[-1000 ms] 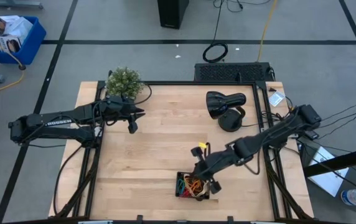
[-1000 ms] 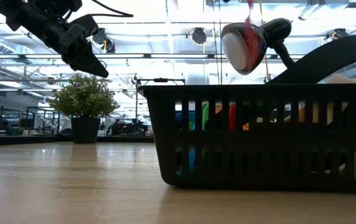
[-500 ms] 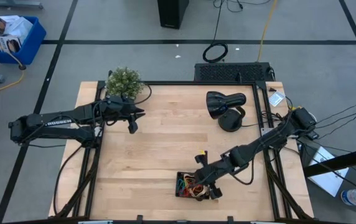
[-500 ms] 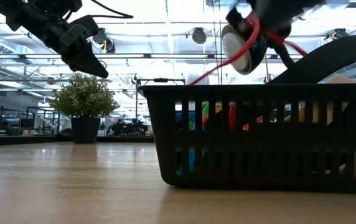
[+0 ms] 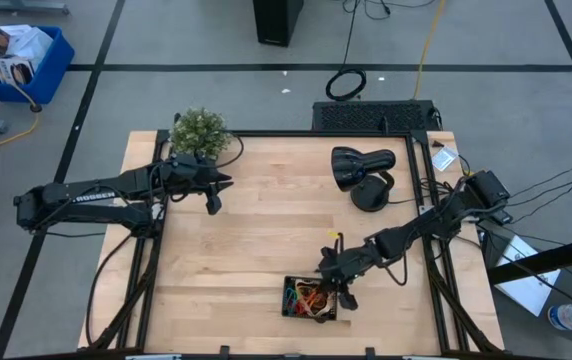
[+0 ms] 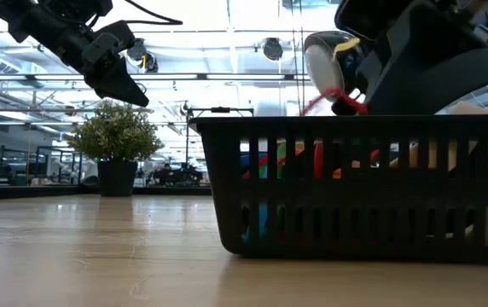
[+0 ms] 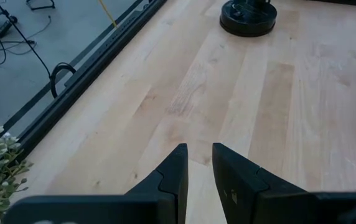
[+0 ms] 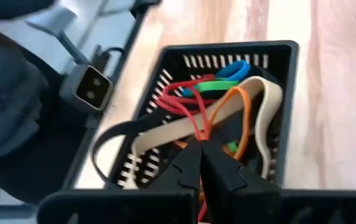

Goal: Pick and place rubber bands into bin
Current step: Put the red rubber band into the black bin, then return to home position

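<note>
Rubber bands [image 8: 218, 118] in bin [image 8: 290, 93]; right gripper [image 8: 201, 163] above

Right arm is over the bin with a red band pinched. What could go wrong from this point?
1. The right gripper is shut on a red rubber band that drapes across the other bands in the bin; lifting away without letting go could drag some out.
2. The gripper sits close to the bin's rim, so a sideways move might nudge the light bin.
3. Part of the red band shows above the rim in the low view; released there, it may hang over the edge.
</note>
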